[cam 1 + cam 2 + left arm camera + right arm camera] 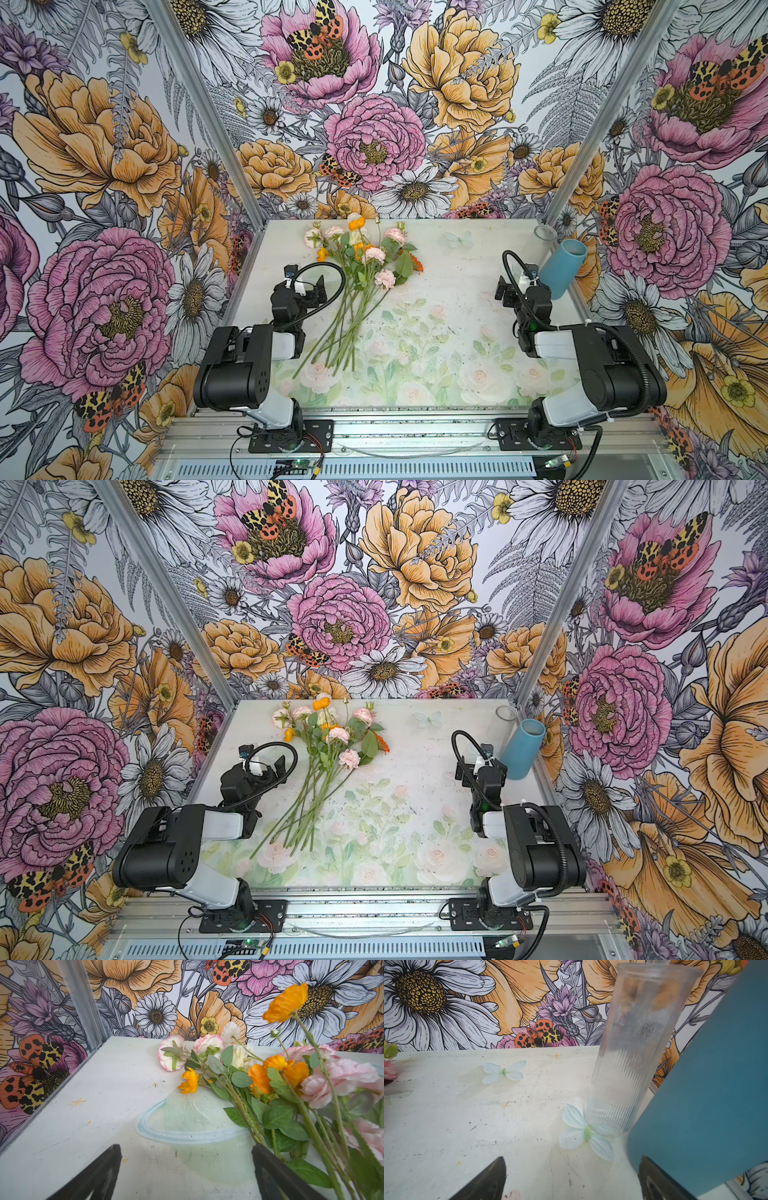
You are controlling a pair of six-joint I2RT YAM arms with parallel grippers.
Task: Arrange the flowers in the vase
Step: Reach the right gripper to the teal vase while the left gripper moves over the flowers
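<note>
the flowers [365, 266] [328, 746] are laid in a loose bundle on the table [436, 286], left of the middle in both top views. the pink, orange and cream heads are fanned toward the back wall, and the bare green stems are crossed and pointed toward the front edge. none of them is placed in a vase. in the left wrist view the flowers [270, 1084] are seen close up, with one orange head raised above the rest. the left gripper [305, 286] [186, 1147] is held just beside the bundle, on its left, with its jaws spread wide and nothing gripped between them. one finger is seen at the edge of the stems, though contact cannot be told. well apart, near the back right corner, a blue vase [561, 270] [706, 1095] and a clear ribbed glass vase [544, 235] [633, 1053] are stood close together, the glass one behind, and both are empty. the right gripper [517, 291] [572, 1158] is placed just in front of the blue vase, jaws likewise wide apart and nothing held. a pale butterfly shape [586, 1134] is seen on the table at the foot of the glass vase.
</note>
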